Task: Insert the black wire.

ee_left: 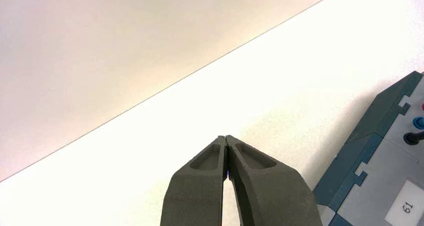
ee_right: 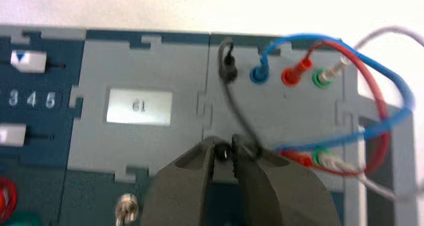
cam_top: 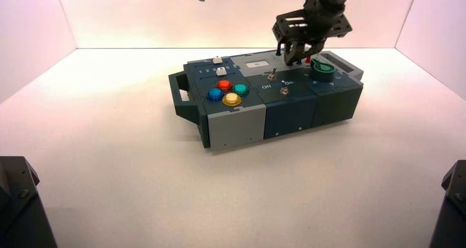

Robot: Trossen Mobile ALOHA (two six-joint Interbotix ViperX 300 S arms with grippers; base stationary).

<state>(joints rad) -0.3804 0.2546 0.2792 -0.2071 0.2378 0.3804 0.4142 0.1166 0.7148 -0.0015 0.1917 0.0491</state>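
The danger now lies in the near end of the black wire point(ee_right: 241, 115): its far plug point(ee_right: 228, 70) stands in the far row of sockets on the grey panel of the box point(ee_right: 145, 151), left of the blue plug point(ee_right: 259, 72), while its near plug point(ee_right: 222, 151) sits between the jaws of the right gripper point(ee_right: 224, 142), low over the nearer part of that panel. Those jaws stand apart around the plug, with no firm grip to be seen. Whether the plug is fully down in its socket I cannot tell; if it is only part way in, the springy lead could tip it or work it loose. The lead bows close by one fingertip, so lifting away crooked, or closing too soon, might snag it and drag out either end. A sideways drift to the right could also catch the red wire point(ee_right: 378, 95) or the blue wire point(ee_right: 345, 136), whose loops hang close by. Should the plug need another push, jaws that close off-centre would lean it over rather than drive it straight. The left gripper point(ee_left: 225, 139), closed on nothing, waits beyond the box to the far left over the bench point(cam_top: 132, 127) and poses little risk.
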